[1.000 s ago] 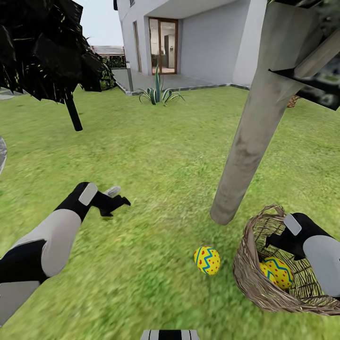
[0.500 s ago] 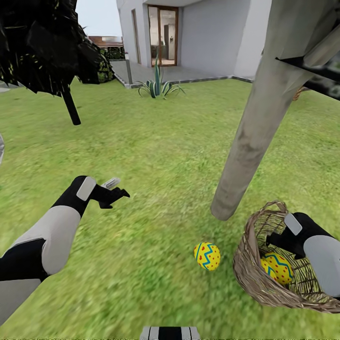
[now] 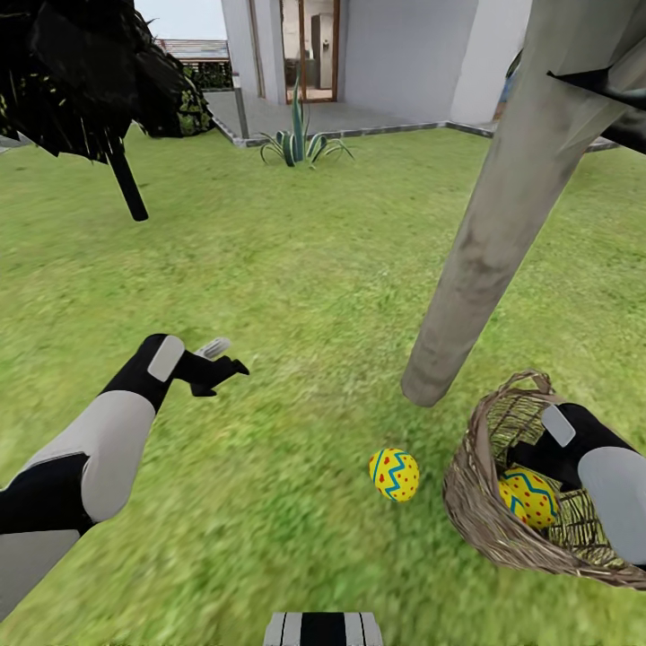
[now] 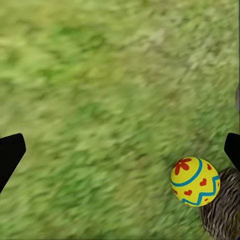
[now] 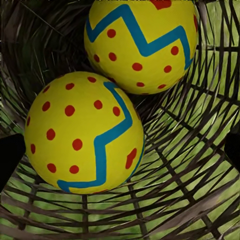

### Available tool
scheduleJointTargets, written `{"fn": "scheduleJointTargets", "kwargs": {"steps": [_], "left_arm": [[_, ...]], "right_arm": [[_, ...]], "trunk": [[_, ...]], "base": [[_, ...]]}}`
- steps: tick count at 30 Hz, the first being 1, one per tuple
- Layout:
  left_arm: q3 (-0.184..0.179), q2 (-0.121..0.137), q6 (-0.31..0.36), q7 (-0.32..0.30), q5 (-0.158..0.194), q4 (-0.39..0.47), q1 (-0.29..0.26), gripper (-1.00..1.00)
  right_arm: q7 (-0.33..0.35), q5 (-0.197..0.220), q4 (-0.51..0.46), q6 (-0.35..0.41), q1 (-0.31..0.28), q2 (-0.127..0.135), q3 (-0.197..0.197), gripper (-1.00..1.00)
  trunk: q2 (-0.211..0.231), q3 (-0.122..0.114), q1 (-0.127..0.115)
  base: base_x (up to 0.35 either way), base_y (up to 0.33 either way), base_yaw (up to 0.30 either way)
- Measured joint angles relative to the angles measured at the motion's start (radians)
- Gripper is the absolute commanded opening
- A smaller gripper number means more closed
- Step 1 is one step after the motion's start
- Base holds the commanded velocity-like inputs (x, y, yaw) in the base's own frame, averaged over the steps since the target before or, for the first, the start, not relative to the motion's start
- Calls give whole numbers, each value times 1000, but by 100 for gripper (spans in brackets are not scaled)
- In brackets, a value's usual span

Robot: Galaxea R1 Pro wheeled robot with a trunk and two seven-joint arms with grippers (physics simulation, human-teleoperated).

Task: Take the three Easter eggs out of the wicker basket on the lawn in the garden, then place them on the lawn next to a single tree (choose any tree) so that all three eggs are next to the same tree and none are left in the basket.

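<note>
Yellow, banded blue and dotted red, 1 Easter egg (image 3: 394, 474) lies on the lawn (image 3: 296, 296) near the foot of the pale tree trunk (image 3: 489, 242), just left of the wicker basket (image 3: 475, 511). The left wrist view picks up that egg (image 4: 195, 181) close beside the basket's woven wall (image 4: 222, 212).

The other 2 eggs are in the basket, touching each other: the right wrist view looks straight down on one (image 5: 82, 132) and its neighbour (image 5: 142, 42) against the twig weave (image 5: 190, 160). In the head view, both of them (image 3: 529, 496) show inside the rim.

The right gripper (image 3: 538, 453) is down inside the basket just above those eggs; whether its jaws are spread or closed cannot be told, though it grips nothing in its own camera. The left gripper (image 3: 220, 366) hovers over bare grass well to the left, jaws spread wide and empty.

So, as a judgement, 1 egg of 3 is placed; 2 remain to be lifted out and set by the same trunk.
</note>
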State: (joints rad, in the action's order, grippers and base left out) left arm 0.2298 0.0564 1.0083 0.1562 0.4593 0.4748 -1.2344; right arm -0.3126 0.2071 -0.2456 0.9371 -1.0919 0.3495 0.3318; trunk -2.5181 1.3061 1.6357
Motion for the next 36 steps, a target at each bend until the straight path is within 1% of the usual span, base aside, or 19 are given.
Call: {"fn": "scheduleJointTargets", "kwargs": {"steps": [4,7,8,12,28,36], "left_arm": [[0,-4,-1,0,0,0,0,100],[0,-5,-1,-1,0,0,0,100],[0,-5,-1,-1,0,0,0,100],[1,-4,-1,-1,1,0,0,100],[2,2,2,-2,1,0,0,100],[1,-2,3,-2,0,1,0,100]], "right_arm": [[27,1,0,-2,0,1,0,100],[93,-1,-2,-2,0,8,-1,100],[127,-2,-1,-2,0,18,-1,100],[163,-2,-1,-3,0,28,-1,100],[172,0,3,-4,0,33,0,100],[174,1,3,-5,0,33,0,100]], "trunk": [[0,0,0],[0,0,0],[0,0,0],[0,0,0],[0,0,0],[-2,31,4]], "base": [[0,0,0],[0,0,0],[0,0,0],[0,0,0],[0,0,0],[0,0,0]]}}
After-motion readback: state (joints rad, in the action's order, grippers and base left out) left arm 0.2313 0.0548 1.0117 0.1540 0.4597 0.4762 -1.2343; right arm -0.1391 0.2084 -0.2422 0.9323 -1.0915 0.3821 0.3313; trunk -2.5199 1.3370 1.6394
